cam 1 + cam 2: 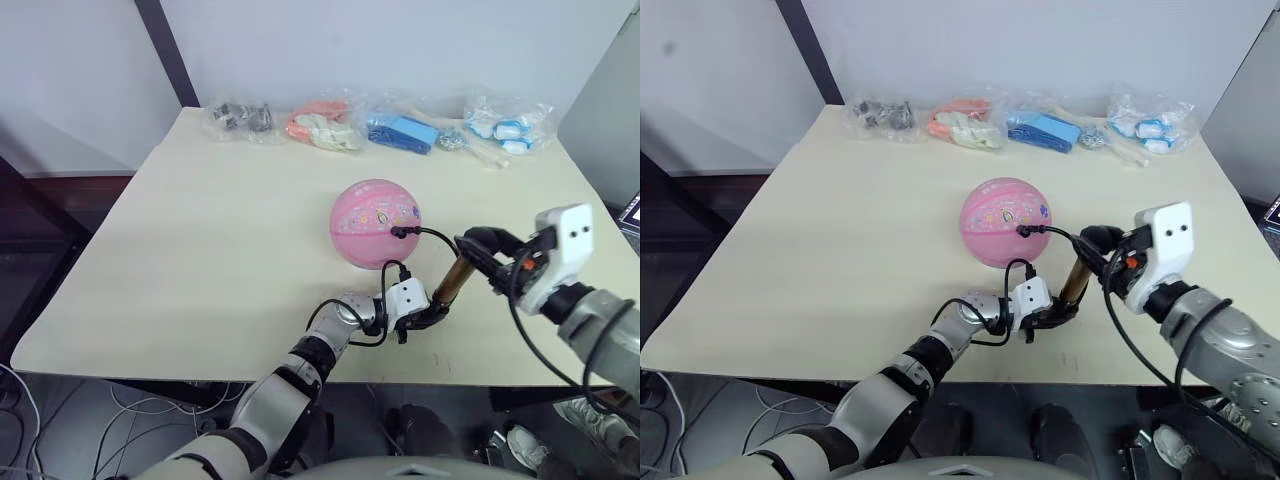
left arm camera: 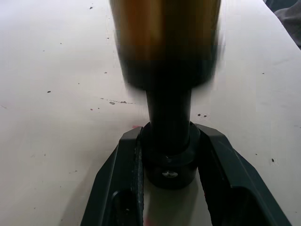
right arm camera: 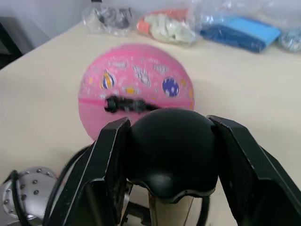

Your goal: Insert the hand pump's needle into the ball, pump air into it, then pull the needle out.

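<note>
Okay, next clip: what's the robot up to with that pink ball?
It is working a hand pump hooked to the ball. The left gripper clamps the pump's lower end near the table, and the right gripper is closed on the black handle at the top. The hose runs to the ball, with the needle fitting at the ball's side.
</note>
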Robot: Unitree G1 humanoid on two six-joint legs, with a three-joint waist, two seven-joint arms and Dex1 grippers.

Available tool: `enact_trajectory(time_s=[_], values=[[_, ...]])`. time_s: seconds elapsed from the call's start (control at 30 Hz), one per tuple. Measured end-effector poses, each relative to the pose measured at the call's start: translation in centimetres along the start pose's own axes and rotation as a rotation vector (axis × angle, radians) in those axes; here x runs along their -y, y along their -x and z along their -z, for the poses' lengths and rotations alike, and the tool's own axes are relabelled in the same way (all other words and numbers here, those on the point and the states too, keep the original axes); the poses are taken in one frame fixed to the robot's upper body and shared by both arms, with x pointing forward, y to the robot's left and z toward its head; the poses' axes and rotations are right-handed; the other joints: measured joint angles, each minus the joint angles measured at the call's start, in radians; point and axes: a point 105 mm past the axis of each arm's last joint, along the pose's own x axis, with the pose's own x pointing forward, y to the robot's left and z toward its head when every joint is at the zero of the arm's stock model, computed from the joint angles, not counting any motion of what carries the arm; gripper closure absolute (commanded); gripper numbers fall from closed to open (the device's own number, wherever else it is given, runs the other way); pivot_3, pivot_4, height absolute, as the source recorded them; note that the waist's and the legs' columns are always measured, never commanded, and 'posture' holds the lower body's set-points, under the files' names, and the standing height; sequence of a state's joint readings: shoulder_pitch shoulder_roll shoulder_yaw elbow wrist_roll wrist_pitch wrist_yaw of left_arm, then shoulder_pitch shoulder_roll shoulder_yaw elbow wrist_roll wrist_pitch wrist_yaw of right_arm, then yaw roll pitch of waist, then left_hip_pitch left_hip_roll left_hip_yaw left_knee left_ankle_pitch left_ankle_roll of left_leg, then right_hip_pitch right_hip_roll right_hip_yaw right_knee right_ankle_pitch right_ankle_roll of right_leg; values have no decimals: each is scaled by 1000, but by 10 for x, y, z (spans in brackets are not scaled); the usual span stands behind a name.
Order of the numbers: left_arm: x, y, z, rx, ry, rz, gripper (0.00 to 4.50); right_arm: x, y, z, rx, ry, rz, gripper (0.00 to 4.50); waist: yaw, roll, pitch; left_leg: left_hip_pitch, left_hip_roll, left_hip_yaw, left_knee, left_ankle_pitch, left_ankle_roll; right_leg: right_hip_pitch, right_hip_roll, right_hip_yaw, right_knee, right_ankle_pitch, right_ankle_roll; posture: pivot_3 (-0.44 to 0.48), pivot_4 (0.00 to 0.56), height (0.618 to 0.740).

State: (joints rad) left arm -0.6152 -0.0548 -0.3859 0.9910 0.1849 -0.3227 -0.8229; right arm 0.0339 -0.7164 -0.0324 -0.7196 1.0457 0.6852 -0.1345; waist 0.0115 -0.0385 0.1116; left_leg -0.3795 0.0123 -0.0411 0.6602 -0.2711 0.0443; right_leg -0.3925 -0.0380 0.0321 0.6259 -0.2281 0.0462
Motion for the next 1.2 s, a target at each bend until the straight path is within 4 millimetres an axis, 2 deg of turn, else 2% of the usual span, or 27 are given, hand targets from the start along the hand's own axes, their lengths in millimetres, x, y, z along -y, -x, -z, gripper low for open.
enact_trajectory(time_s=[0.03,0.13,0.3,0.37,0.4,0.5,0.53,0.57,0.63,0.73,0.83,0.9,1.1,1.2], values=[[0,0,1,-3,4,1,3405,-1,-4,10,-13,-10,5,2421,0,-1,-2,0,0,0,-1,0,0,0,1,0,0,0,0,0,150,740],[1,1,4,-14,15,1,3405,-4,-5,16,7,0,2,2421,-2,-1,-10,3,0,-1,-3,0,0,1,1,-1,0,-1,-1,0,150,740],[1,1,5,-20,3,4,3405,-1,3,16,14,-16,6,2421,-2,-2,-11,4,2,-6,-5,0,0,4,1,-6,0,-5,-1,0,150,740],[2,-1,-1,-2,-12,11,3405,5,11,3,-9,13,1,2421,0,12,-2,1,-1,-7,-5,0,0,1,0,-7,0,-5,-1,0,150,740],[2,-1,-1,-1,-13,11,3405,6,11,3,-9,14,0,2421,1,13,-1,0,-2,-7,-5,0,0,1,0,-7,0,-5,-1,0,150,740],[2,-2,-9,20,-36,25,3405,9,16,-21,-32,35,-38,2421,3,24,13,-4,-6,-9,-5,0,0,-3,0,-7,0,-2,-4,0,150,740],[1,-3,-11,27,-40,26,3405,9,19,-36,-24,48,-54,2421,3,30,19,-6,-6,-8,-4,0,0,-4,-1,-6,1,-2,-3,0,150,740],[1,-3,-13,35,-42,27,3405,7,27,-61,12,83,-76,2421,3,33,24,-7,-8,-8,-3,0,0,-4,-2,-6,0,-2,-1,0,150,740],[1,-3,-14,39,-44,30,3405,2,35,-81,46,102,-91,2421,4,28,28,-10,-9,-8,-3,0,0,-5,-1,-10,-1,-1,2,0,150,740],[1,-4,-16,48,-47,33,3405,-2,46,-102,51,132,-95,2421,4,27,28,-18,-8,-8,-2,0,0,-11,-3,-10,0,-1,3,0,150,740],[1,-4,-16,50,-49,33,3405,-6,53,-117,59,151,-96,2421,4,27,30,-19,-9,-9,0,0,0,-12,-4,-10,0,0,4,0,150,740],[1,-4,-17,52,-51,30,3405,-7,60,-135,80,168,-87,2421,4,27,33,-19,-9,-9,2,1,0,-11,-4,-10,0,0,4,0,150,740],[-1,-5,-19,53,-57,29,3405,-6,63,-137,39,170,-67,2421,3,27,37,-21,-9,-8,5,0,0,-12,-7,-8,1,0,5,0,150,740],[0,-5,-17,46,-51,31,3405,-1,62,-127,73,158,-48,2421,4,20,35,-20,-9,-9,5,0,0,-11,-6,-10,0,1,6,0,150,740]])
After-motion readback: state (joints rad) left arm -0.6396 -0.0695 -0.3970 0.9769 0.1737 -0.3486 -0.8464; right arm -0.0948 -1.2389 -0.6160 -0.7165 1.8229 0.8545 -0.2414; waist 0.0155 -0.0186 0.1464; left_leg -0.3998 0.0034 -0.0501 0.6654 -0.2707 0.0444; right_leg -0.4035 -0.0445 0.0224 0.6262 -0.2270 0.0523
